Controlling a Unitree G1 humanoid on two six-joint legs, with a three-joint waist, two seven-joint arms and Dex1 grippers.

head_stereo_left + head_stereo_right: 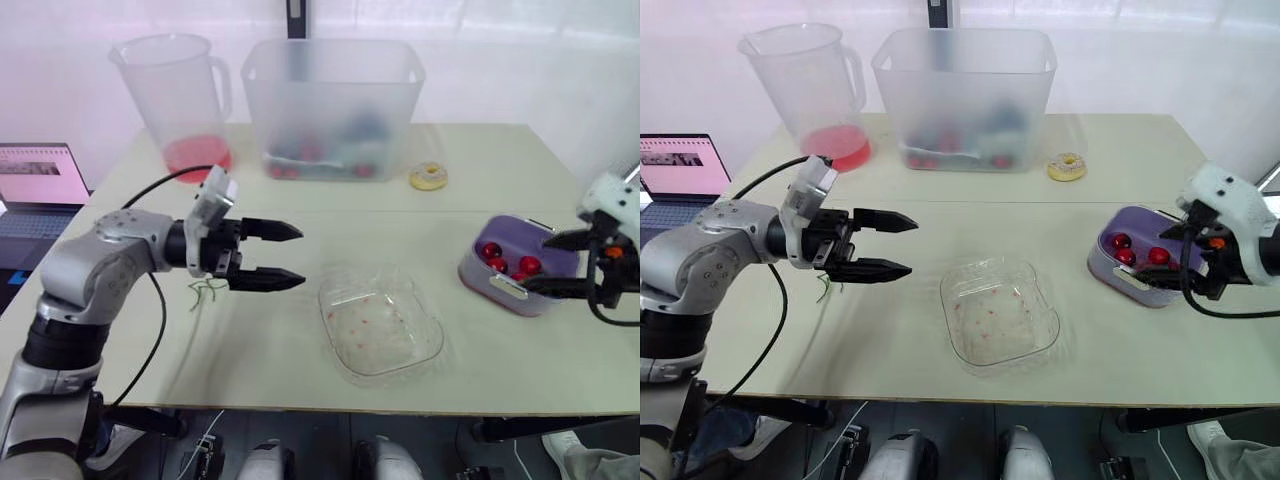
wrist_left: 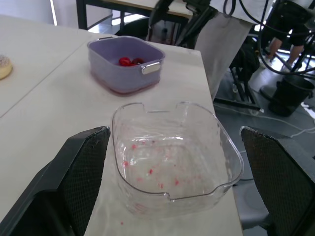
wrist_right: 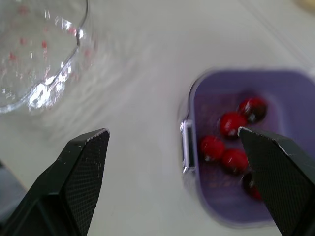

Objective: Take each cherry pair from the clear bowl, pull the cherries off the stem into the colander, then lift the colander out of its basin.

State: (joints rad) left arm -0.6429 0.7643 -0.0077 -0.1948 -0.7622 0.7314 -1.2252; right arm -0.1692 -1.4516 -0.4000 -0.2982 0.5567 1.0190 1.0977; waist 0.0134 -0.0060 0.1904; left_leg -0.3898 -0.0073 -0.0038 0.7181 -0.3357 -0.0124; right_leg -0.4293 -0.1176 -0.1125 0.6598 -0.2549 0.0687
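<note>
Pale and broad, the surface is seen from the left eye view with the clear bowl near its front edge. Only red flecks are seen in the bowl, so the pulling is judged done and the lifting is taken as the step in hand. The purple colander is set to the right, holding cherries; where it ends and its basin begins cannot be told. The right gripper is held just beside it with jaws wide. The left gripper is held left of the bowl, jaws likewise wide and holding nothing. A thin green scrap, perhaps a stem, is seen beneath it.

From the right eye view, a pitcher, a frosted bin, a doughnut and a laptop are seen well apart from the work; nothing is placed in the way.

From the left wrist view, the bowl is framed between the fingers, and the colander is seen beyond it.

From the right wrist view, a metal handle on the colander's near wall is seen between the spread fingers. That handle should be closed on squarely and raised straight and level, so that the cherries are not tipped out. The basin may be dragged up too; steadying by the left gripper could be needed.
</note>
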